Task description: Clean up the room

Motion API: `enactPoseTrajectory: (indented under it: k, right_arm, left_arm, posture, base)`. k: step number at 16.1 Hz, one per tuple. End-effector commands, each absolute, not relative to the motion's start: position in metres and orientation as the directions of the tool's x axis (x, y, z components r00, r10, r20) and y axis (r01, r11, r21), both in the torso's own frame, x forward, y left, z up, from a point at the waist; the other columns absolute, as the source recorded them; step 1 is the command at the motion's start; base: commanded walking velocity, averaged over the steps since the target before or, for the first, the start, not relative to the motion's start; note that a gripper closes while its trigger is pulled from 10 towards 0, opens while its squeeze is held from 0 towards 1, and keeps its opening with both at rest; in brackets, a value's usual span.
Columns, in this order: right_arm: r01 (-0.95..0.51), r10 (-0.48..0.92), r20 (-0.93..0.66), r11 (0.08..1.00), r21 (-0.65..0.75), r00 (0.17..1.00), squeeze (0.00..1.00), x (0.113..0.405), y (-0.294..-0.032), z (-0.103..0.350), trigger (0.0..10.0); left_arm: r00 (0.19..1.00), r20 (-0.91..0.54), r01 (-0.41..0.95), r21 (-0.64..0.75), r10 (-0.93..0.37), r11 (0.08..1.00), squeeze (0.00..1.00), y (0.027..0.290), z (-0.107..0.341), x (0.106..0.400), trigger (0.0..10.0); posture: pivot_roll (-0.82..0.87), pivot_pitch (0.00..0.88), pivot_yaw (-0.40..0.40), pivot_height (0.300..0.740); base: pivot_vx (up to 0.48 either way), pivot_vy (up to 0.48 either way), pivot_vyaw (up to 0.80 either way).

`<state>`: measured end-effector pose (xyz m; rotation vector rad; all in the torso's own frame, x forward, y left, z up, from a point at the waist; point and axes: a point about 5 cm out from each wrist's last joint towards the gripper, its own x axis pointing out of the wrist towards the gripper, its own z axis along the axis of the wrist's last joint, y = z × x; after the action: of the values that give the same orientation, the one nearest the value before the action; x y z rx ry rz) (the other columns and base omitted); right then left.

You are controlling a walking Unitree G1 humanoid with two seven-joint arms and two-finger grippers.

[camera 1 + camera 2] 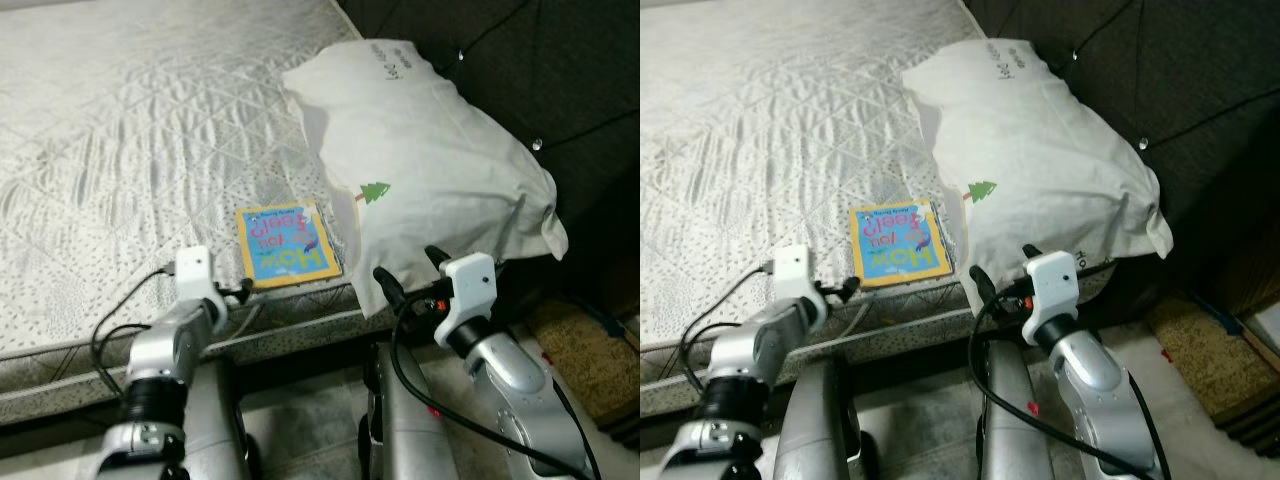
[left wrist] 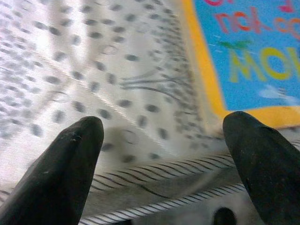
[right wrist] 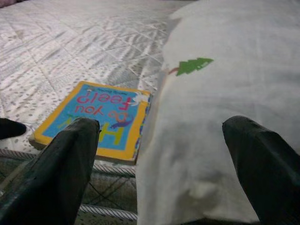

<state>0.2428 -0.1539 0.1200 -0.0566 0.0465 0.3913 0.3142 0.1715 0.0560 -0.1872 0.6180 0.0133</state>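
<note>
A bed (image 1: pixel 150 120) fills the scene from 9 to 12 o'clock, its near edge running across in front of the robot. A book (image 1: pixel 286 244) lies flat on the bed near that edge, about the middle of the view. Just beside the book, at its 3 o'clock, lies a pillow (image 1: pixel 430 170), which stretches away toward 1 o'clock and overhangs the bed's near edge. Behind the pillow, from 12 to 3 o'clock, stands a headboard (image 1: pixel 560 70). The left end effector (image 2: pixel 159 159) sits at the bed's edge at the book's 8 o'clock corner, fingers spread. The right end effector (image 3: pixel 154 164) is at the pillow's near end, between 3 and 4 o'clock of the book, fingers spread. A rug (image 1: pixel 585 360) lies on the floor at 4 o'clock.
</note>
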Motion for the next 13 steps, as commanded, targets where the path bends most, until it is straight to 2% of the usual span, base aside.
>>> enactPoseTrajectory:
  k: [1, 4, 7, 9, 12, 13]
  right_arm:
    - [-0.358, 0.356, -0.052, 0.933, -0.034, 0.933, 0.0, 0.238, -0.156, 0.122, 10.0]
    - [-0.357, 0.357, -0.037, 0.934, 0.006, 0.934, 0.0, 0.236, -0.153, 0.128, 10.0]
    - [-0.377, 0.377, -0.032, 0.926, 0.025, 0.926, 0.0, 0.242, -0.142, 0.126, 10.0]
    - [-0.374, 0.375, -0.01, 0.926, 0.057, 0.927, 0.0, 0.248, -0.135, 0.128, 10.0]
    - [-0.327, 0.33, -0.005, 0.938, 0.116, 0.944, 0.0, 0.26, -0.132, 0.124, 10.0]
    - [-0.312, 0.315, 0.002, 0.94, 0.137, 0.949, 0.0, 0.264, -0.131, 0.123, 10.0]
  left_arm:
    - [0.829, -0.559, -0.076, -0.122, -0.006, 0.99, 0.0, 0.178, 0.059, 0.324, 10.0]
    - [0.912, -0.41, -0.102, -0.149, 0.033, 0.984, 0.0, 0.181, 0.085, 0.337, 10.0]
    - [0.927, -0.36, -0.153, -0.117, 0.101, 0.981, 0.0, 0.187, 0.087, 0.33, 10.0]
    - [0.96, -0.248, -0.168, -0.149, 0.128, 0.975, 0.0, 0.189, 0.098, 0.316, 10.0]
    - [0.972, -0.073, -0.229, -0.049, 0.225, 0.972, 0.0, 0.196, 0.115, 0.288, 10.0]
    - [0.979, -0.003, -0.203, -0.056, 0.203, 0.978, 0.0, 0.192, 0.127, 0.277, 10.0]
  posture:
    - [-0.15, 0.114, 0.008, 0.546]
    - [-0.15, 0.118, 0.006, 0.546]
    - [-0.11, 0.104, 0.005, 0.546]
    - [-0.08, 0.081, 0.01, 0.546]
    - [-0.05, 0.023, 0.023, 0.546]
    - [-0.03, 0.003, 0.025, 0.546]
  base:
    - [0.0, 0.0, 0.0]
    - [0.0, 0.0, 0.0]
    - [0.0, 0.0, 0.0]
    - [0.0, 0.0, 0.0]
    - [0.0, 0.0, 0.0]
    - [0.0, 0.0, 0.0]
